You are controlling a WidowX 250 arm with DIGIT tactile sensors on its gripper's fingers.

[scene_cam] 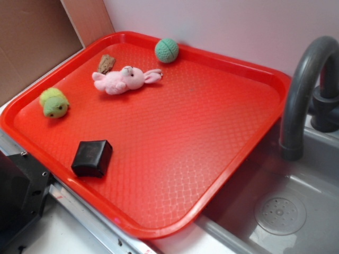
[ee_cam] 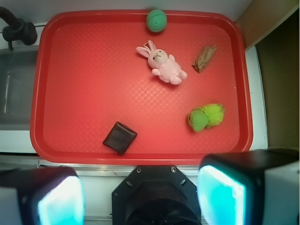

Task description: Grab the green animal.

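Gripper (ee_cam: pixel 140 199) fingers spread wide, nothing held; I should centre over the green animal (ee_cam: pixel 205 117), clear of the tray (ee_cam: pixel 93 93) rim

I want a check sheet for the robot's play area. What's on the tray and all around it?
Surface: red tray, lying flat and partly over a grey sink.
Job's things: green animal near the tray's edge, lying alone, untouched.
Clutter: pink bunny, teal ball at the rim, brown piece, black block.
Tool: tool open, high above the tray, holding nothing.
Cables: nothing seen.
Surroundings: grey tap, pale wall, brown board.
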